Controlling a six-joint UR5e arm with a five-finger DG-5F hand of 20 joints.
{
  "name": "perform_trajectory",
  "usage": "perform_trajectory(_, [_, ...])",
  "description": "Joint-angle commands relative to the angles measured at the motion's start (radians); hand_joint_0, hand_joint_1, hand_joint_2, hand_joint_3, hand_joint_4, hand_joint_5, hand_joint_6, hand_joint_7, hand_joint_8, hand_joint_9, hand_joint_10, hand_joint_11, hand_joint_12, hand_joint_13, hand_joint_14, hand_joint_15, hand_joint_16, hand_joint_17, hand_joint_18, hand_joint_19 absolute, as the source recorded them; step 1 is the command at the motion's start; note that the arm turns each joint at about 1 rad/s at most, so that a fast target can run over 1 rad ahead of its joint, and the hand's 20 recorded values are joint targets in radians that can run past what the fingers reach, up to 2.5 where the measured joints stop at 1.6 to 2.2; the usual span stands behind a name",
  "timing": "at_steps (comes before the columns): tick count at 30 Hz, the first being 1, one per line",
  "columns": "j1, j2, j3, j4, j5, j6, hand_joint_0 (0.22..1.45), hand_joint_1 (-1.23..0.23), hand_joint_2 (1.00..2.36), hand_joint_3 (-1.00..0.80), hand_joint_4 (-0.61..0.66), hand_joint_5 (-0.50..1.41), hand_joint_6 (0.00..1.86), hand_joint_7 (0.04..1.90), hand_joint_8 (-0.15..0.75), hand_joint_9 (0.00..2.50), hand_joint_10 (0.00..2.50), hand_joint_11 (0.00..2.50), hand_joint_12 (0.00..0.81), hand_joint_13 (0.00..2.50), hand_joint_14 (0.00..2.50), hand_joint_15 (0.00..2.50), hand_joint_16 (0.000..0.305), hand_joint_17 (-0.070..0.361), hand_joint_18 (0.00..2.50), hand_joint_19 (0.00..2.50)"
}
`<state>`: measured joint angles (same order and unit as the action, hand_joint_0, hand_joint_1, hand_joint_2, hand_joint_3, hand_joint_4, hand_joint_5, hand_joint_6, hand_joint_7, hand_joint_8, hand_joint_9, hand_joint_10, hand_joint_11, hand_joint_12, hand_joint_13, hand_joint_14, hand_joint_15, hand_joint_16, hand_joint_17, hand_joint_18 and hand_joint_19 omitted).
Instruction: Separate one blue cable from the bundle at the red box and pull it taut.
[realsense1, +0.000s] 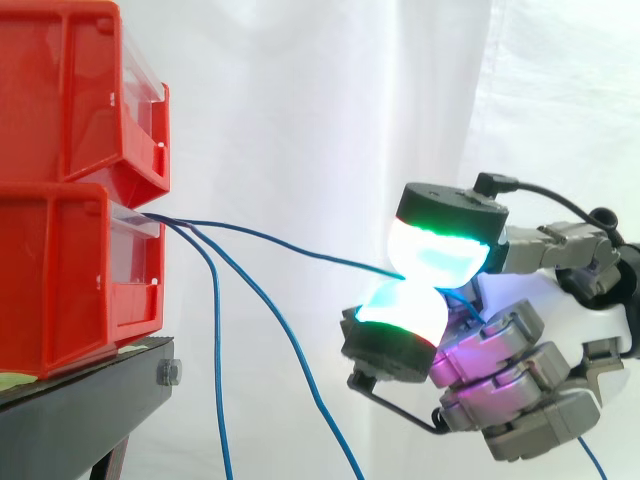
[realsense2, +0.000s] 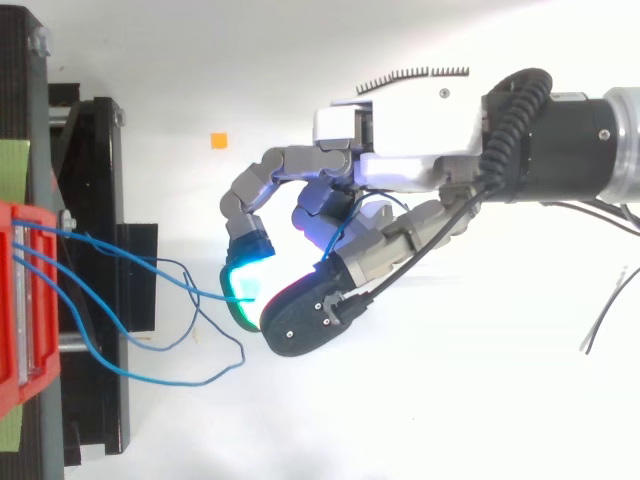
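One blue cable (realsense1: 260, 236) is pinched between two glowing fingertips (realsense1: 440, 255) of the hand (realsense1: 520, 380) (other fingers curled below) and is stretched almost straight to the red box (realsense1: 70, 280) ahead. Its course behind the pads curves toward the palm. The slack cables (realsense1: 217, 350) are cut off below.

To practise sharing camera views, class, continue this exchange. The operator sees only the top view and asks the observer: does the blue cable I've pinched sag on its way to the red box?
Observer: No. From the side, the pinched cable runs nearly straight, rising gently from the fingers of the hand toward the lower red bin.
Operator: Where does it leave the bin?
Observer: At its top front, just under the upper red bin stacked on it.
Operator: And the rest of the bundle?
Observer: Two other blue cables start at the same spot but hang steeply down, past the picture's bottom edge.
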<state>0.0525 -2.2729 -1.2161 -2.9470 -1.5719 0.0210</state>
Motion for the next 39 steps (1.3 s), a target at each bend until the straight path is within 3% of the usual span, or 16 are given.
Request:
perform_trajectory(1, [-0.003,0.018,-0.002,-0.007,-0.002,-0.019,0.69,-0.84,1.02,0.04,-0.16,-0.13,0.92,1.23,0.342,0.86,2.39,1.49,0.428,0.74,2.50,1.33,0.048,0.108,1.41,1.66])
perform_trajectory(5, [-0.005,0.044,-0.002,-0.037,0.009,-0.035,0.69,-0.83,1.02,0.04,-0.16,-0.13,0.92,1.24,0.343,0.86,2.39,1.52,0.429,0.74,2.50,1.33,0.048,0.108,1.41,1.68])
perform_trajectory(10, [-0.002,0.078,-0.003,-0.130,0.041,-0.035,0.69,-0.83,1.02,0.04,-0.16,-0.13,0.92,1.23,0.339,0.85,2.48,1.52,0.429,0.74,2.50,1.32,0.048,0.109,1.41,1.68])
perform_trajectory(18, [-0.005,0.095,-0.005,-0.221,0.019,-0.035,0.69,-0.83,1.02,0.04,-0.17,-0.13,0.92,1.23,0.339,0.84,2.50,1.55,0.434,0.74,2.50,1.32,0.048,0.108,1.41,1.67])
perform_trajectory(22, [-0.003,0.108,-0.037,-0.227,0.010,-0.035,0.69,-0.83,1.02,0.04,-0.17,-0.13,0.92,1.23,0.338,0.84,2.50,1.54,0.433,0.74,2.50,1.31,0.048,0.109,1.40,1.67])
perform_trajectory(23, [0.001,0.131,-0.085,-0.211,0.015,-0.035,0.69,-0.83,1.02,0.04,-0.17,-0.13,0.92,1.23,0.341,0.84,2.50,1.55,0.429,0.74,2.50,1.31,0.048,0.107,1.40,1.67])
perform_trajectory(25, [0.006,0.158,-0.143,-0.162,0.035,-0.032,0.69,-0.83,1.02,0.04,-0.17,-0.13,0.92,1.23,0.339,0.83,2.50,1.54,0.430,0.74,2.50,1.33,0.048,0.108,1.40,1.65])
perform_trajectory(26, [0.006,0.173,-0.174,-0.127,0.052,-0.032,0.69,-0.83,1.02,0.04,-0.17,-0.13,0.92,1.23,0.338,0.83,2.50,1.54,0.430,0.73,2.50,1.33,0.048,0.108,1.40,1.66])
perform_trajectory(27, [0.012,0.199,-0.230,-0.070,0.084,-0.032,0.69,-0.83,1.02,0.04,-0.17,-0.13,0.92,1.24,0.340,0.83,2.50,1.54,0.430,0.73,2.50,1.33,0.048,0.107,1.40,1.66])
perform_trajectory(29, [0.013,0.211,-0.263,-0.040,0.104,-0.030,0.69,-0.83,1.02,0.04,-0.17,-0.13,0.92,1.24,0.339,0.83,2.50,1.53,0.428,0.73,2.50,1.31,0.049,0.110,1.40,1.64])
perform_trajectory(30, [0.020,0.220,-0.299,-0.004,0.124,-0.030,0.69,-0.83,1.02,0.04,-0.17,-0.13,0.92,1.24,0.340,0.83,2.50,1.55,0.429,0.73,2.50,1.32,0.048,0.108,1.40,1.65])
perform_trajectory(35, [0.030,0.222,-0.347,0.082,0.127,-0.035,0.69,-0.83,1.02,0.05,-0.17,-0.13,0.92,1.24,0.339,0.83,2.50,1.54,0.429,0.74,2.50,1.33,0.047,0.107,1.40,1.66])
perform_trajectory(39, [0.033,0.222,-0.352,0.103,0.131,-0.046,0.69,-0.83,1.02,0.05,-0.17,-0.13,0.92,1.24,0.339,0.83,2.50,1.53,0.428,0.74,2.50,1.32,0.048,0.108,1.40,1.66])
